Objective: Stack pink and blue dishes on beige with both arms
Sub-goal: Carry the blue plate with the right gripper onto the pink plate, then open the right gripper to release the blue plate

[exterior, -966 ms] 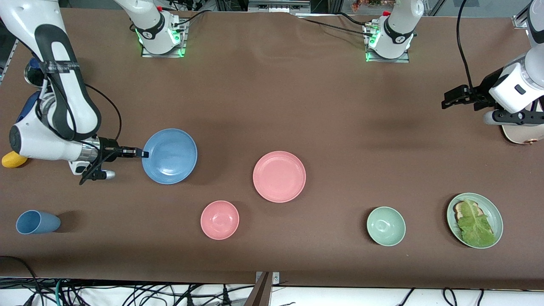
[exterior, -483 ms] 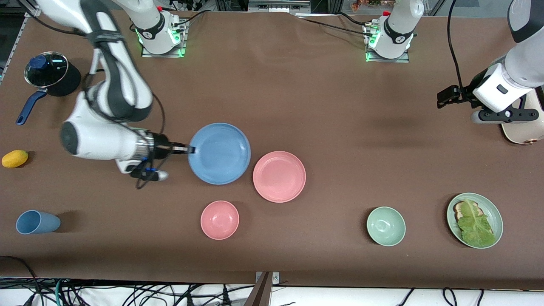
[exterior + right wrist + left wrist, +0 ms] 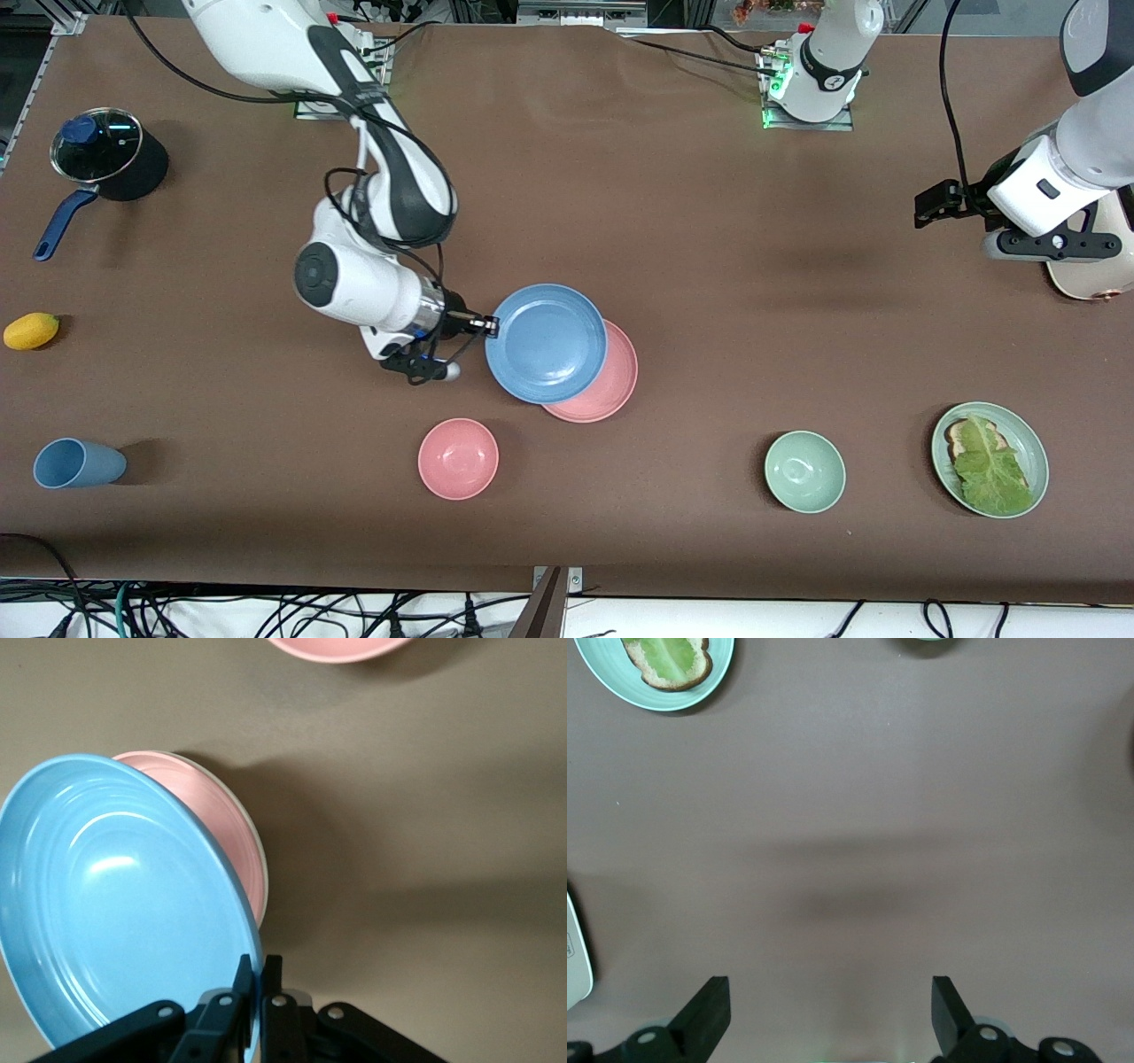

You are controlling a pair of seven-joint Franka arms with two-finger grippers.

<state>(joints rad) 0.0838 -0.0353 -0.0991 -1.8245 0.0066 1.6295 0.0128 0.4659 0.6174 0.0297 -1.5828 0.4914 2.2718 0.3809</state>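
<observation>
the main risk sat at the centre of the front view: the blue plate [image 3: 547, 343] was held only by a thin pinch on its rim, tilted and hanging partly over the pink plate [image 3: 611, 390]. such an edge grip looked likely to let the plate swing or slip, and if it was let go off-centre it could land crooked on the pink plate or nudge it across the table [image 3: 709, 221]. the stacking order was a second worry, since the beige plate [image 3: 1094, 279] lay at the right edge of the frame, half hidden under the left arm and well apart from the other two.

the right arm reached down from the upper left of the frame, elbow bent, its wrist pointing steeply down above the table; the right gripper [image 3: 483, 325] was pressed together on the blue plate's rim, as its wrist view confirmed. the left arm waited at the right edge, and the left gripper [image 3: 935, 203] hung spread wide and empty over bare table.
</observation>
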